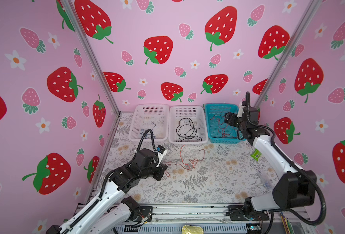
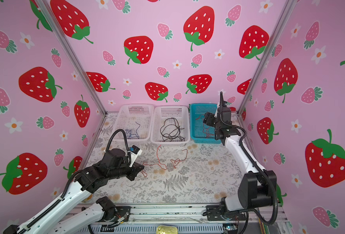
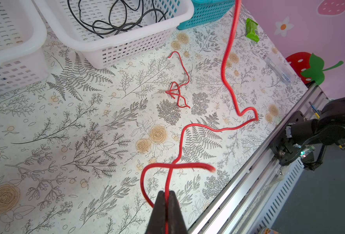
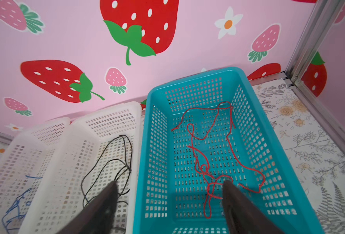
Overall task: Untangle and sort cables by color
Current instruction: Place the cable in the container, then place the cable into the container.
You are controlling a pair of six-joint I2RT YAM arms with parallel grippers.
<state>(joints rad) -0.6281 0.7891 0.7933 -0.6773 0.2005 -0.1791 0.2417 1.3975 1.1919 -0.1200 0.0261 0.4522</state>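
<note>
The red cable [image 3: 188,166] left to sort trails loose across the floral mat [image 1: 208,182], mid-table in front of the baskets. It's pinched near one end in the left gripper [image 3: 167,194], jaws closed tight on it, a short tail looping out beside the tips. Held by the end like that, I'd guess, so it can be drawn clear of the little red tangle [image 3: 177,93] further out. Whether the two are knotted together I can't tell. At the back, the right gripper [image 4: 169,182] hangs over the teal basket [image 4: 144,152] w/ jaws spread wide and nothing between them. Sensible spot, since that's evidently the red bin, w/ red cables [image 4: 208,145] heaped inside. Black cables [image 1: 188,129] sit in the middle white basket [image 4: 106,111], blue cables [image 4: 15,204] in the end white basket [image 1: 150,105]. Both top views give the whole layout, but the left arm's wrist hides its own fingertips there, so the pinch shows only on the left wrist cam. The right wrist cam shows those jaws are empty, and shows the blue ones plainly; from above the left arm's hose half covers them.
</note>
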